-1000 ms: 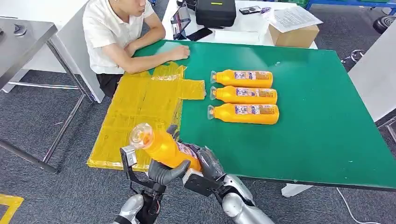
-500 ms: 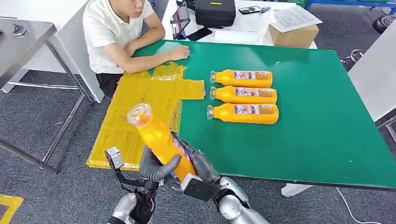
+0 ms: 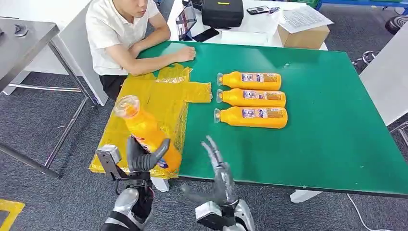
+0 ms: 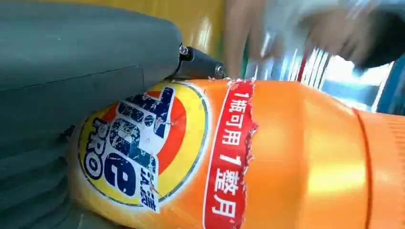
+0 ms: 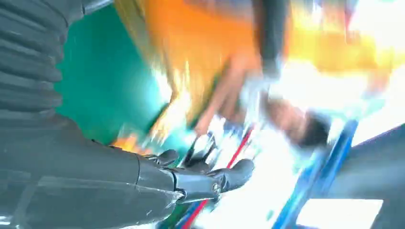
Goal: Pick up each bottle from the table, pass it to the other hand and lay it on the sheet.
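Left hand (image 3: 144,156) is gripping one orange bottle (image 3: 146,134) around its lower body, fingers wrapping the label; the bottle is tilting, clear cap pointing up and away over the near end of the yellow sheet (image 3: 144,103). In the left wrist view the same bottle (image 4: 248,157) is lying against the thumb, its round blue-and-red label facing the camera.

Right hand (image 3: 217,168) is holding nothing, fingers spreading apart and pointing up, just beside the bottle but not touching it, at the near edge of the green table (image 3: 327,134). Right wrist view is blurring badly; the fingers (image 5: 229,176) are showing apart there as well.

Sheet is lying along the table's left side, crumpled at its far end.

Farther out, three more orange bottles (image 3: 250,96) are lying on their sides in a row on the green top, caps toward the sheet, each just beside the next. Total bottles: four.

Beyond the sheet, one person (image 3: 122,33) in a white shirt is sitting, one hand resting flat on the table's far corner.
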